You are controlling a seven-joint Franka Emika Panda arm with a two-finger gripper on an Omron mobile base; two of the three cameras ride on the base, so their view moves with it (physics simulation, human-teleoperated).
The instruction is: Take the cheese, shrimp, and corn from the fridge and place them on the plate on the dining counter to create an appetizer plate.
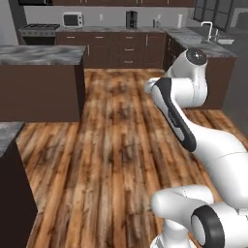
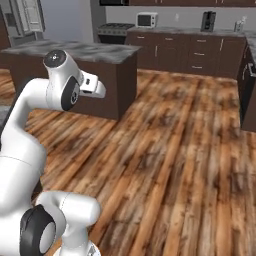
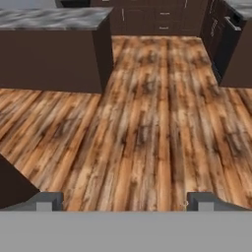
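My gripper (image 3: 125,202) is open, its two dark fingertips (image 3: 49,201) far apart with nothing between them, above bare wooden floor. The white arm (image 1: 186,92) is folded up in front of the base, and its hand (image 2: 92,85) points forward and down. The grey fridge (image 2: 22,17) stands far off at the back left, past a marbled island. The cheese, shrimp, corn and plate are out of view. I cannot tell whether the marbled island (image 1: 38,54) on its plain dark brown base is the dining counter.
A second marbled counter end (image 1: 7,133) stands close on the left. Dark cabinets with a microwave (image 1: 72,19), stove (image 1: 38,29) and sink (image 1: 208,36) line the back and right walls. Wooden floor (image 1: 116,145) lies open ahead.
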